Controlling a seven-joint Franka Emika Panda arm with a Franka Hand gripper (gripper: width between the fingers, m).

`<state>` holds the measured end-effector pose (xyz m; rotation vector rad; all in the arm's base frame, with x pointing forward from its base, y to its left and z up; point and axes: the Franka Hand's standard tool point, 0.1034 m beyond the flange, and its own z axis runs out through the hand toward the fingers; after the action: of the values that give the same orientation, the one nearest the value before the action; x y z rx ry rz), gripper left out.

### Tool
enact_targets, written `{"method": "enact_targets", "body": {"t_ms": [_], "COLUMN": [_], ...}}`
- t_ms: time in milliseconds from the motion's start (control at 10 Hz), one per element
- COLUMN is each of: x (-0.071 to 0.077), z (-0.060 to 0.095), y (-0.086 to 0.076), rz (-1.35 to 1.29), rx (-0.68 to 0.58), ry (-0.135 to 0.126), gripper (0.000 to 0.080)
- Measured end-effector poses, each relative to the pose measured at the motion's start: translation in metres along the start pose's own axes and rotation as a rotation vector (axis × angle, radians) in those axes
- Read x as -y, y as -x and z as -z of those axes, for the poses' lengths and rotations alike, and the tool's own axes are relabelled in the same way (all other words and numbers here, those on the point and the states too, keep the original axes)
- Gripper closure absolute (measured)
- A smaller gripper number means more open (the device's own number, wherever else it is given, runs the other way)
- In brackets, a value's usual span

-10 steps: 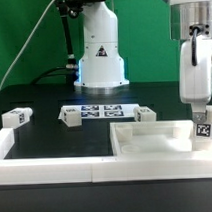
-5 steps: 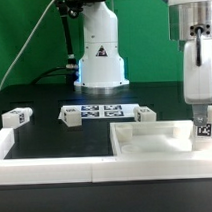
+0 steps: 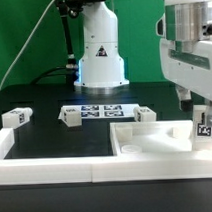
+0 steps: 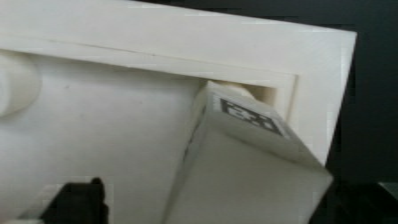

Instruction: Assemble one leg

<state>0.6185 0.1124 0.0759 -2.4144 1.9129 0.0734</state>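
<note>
White rounded arm (image 3: 99,44), black cables, blue-lit base ring.

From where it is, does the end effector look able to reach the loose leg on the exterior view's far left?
Probably yes: that leg sits alone on open table, nothing over it. And the end effector is open, having released another leg at the panel.

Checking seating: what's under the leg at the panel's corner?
The leg stands at the white panel's corner, end effector above it. Its base is hidden by the rim.
</note>
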Motion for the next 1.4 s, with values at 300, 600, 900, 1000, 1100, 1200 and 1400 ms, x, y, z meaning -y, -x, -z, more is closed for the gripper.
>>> {"method": "enact_targets", "body": {"t_ms": [300,600,900,1000,1100,1200,1400], "x": [0.000,0.000,0.005,0.008,0.011,0.011,0.010], "z": [-0.001,-0.002,0.001,0.003,0.005,0.006,0.004], "y": [0.005,0.007,0.012,0.008,0.001,-0.004,-0.008], "rz": [0.283,0.561,0.760,0.836,0.945,1.017,1.145], "rx": [-0.019,-0.040,-0.056,-0.058,-0.060,-0.062,-0.080], "ry": [0.012,0.031,0.038,0.034,0.033,0.032,0.034], "gripper": [0.0151,0.0151,0.0151,0.0151,0.0151,0.0151,0.0151]}}
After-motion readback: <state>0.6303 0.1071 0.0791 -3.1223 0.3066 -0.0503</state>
